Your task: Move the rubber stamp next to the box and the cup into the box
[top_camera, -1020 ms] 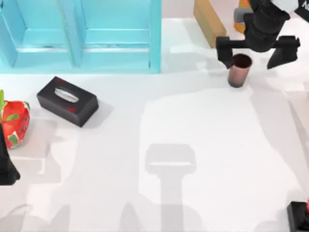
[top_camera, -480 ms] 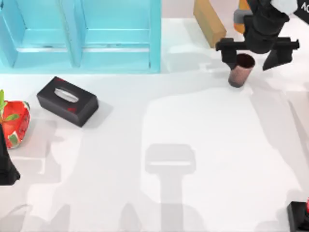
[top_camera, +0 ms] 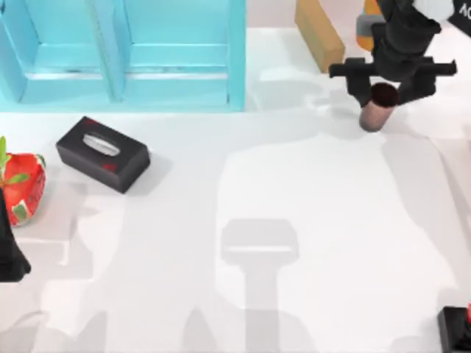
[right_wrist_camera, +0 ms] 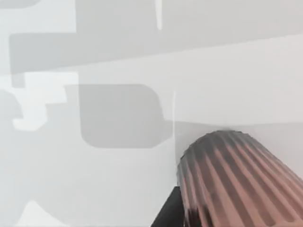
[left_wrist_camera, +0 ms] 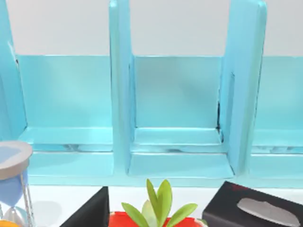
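The coppery brown cup (top_camera: 378,110) stands at the table's back right, its ribbed side close up in the right wrist view (right_wrist_camera: 236,184). My right gripper (top_camera: 387,90) is over it, its fingers shut against the cup's rim on both sides. The rubber stamp (top_camera: 458,327), a black block with a red knob, sits at the front right corner, cut by the picture's edge. The light blue box (top_camera: 121,55) with its partitions spans the back left and faces the left wrist camera (left_wrist_camera: 177,118). My left arm (top_camera: 9,250) is parked at the left edge, one black finger (left_wrist_camera: 90,213) standing off-centre.
A black tissue box (top_camera: 103,153) lies in front of the blue box. A red pot with a green plant (top_camera: 22,187) stands at the left edge, with an hourglass (left_wrist_camera: 12,179) beside it. A wooden block (top_camera: 319,33) and an orange object (top_camera: 368,22) stand behind the cup.
The right gripper's wide-spread fingers have closed in on the cup. The cup has shifted slightly to the right. The left arm has not moved.
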Tool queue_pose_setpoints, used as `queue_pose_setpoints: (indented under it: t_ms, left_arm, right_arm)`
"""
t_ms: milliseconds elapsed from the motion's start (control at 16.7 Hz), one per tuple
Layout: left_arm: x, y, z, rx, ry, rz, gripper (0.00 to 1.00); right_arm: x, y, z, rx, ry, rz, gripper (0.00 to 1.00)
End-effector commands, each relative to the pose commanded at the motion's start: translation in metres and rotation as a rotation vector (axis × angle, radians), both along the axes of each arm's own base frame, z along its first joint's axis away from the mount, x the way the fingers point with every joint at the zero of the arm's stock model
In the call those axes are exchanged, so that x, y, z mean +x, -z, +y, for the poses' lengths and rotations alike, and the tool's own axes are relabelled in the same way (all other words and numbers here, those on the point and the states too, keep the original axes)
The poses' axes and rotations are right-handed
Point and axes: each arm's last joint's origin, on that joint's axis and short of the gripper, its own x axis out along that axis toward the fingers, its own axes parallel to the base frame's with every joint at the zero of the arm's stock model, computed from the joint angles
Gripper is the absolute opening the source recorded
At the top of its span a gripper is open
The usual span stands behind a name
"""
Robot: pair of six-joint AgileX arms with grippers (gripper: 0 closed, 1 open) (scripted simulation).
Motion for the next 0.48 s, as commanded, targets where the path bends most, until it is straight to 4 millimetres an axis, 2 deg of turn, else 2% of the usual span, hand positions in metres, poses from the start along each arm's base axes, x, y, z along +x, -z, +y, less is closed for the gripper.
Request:
queue_pose_setpoints:
  t_ms: [480]
  left_arm:
    - [0.0000,0.0000,0.0000,0.000,0.000,0.000,1.00]
  right_arm:
    - [0.0000,0.0000,0.0000,0.000,0.000,0.000,0.00]
